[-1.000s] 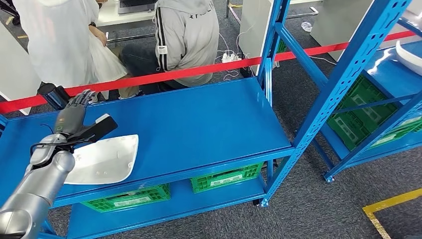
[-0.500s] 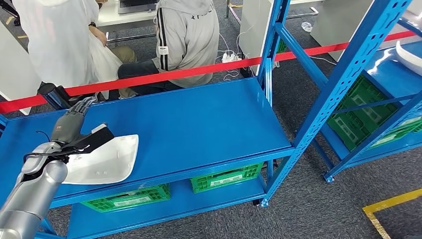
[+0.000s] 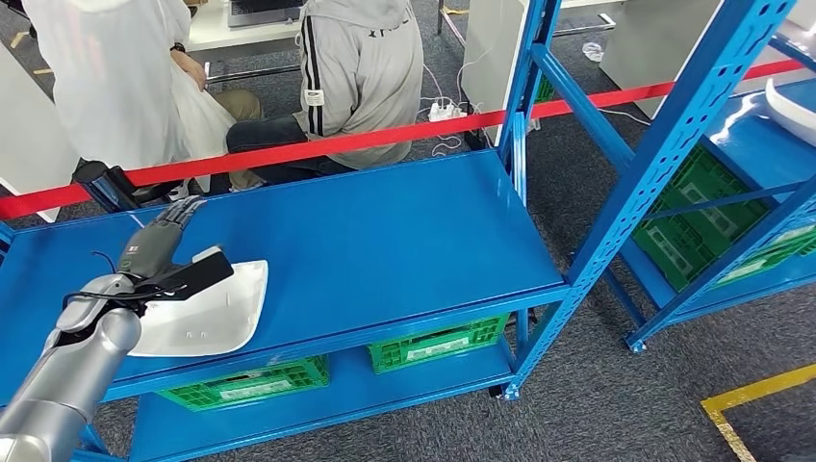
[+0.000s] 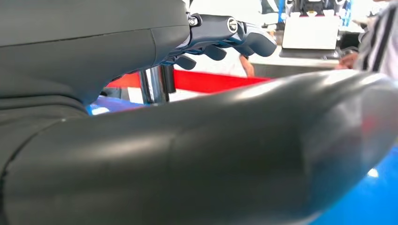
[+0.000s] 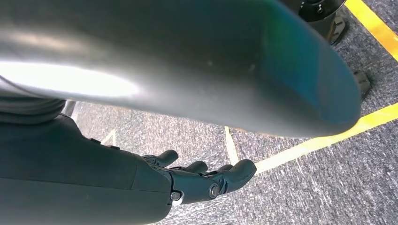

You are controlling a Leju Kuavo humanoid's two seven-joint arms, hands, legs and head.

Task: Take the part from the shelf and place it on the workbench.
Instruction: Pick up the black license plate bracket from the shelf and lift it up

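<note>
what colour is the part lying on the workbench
White part, lying on the blue workbench; clearest in the head view.

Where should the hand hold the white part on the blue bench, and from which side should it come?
Probably the thin outer edge nearest the left hand, approached from the robot's left. The white part lies flat like a shallow shell on the bench, so a thumb-and-finger pinch on its rim suits it better than a grasp from above.
</note>
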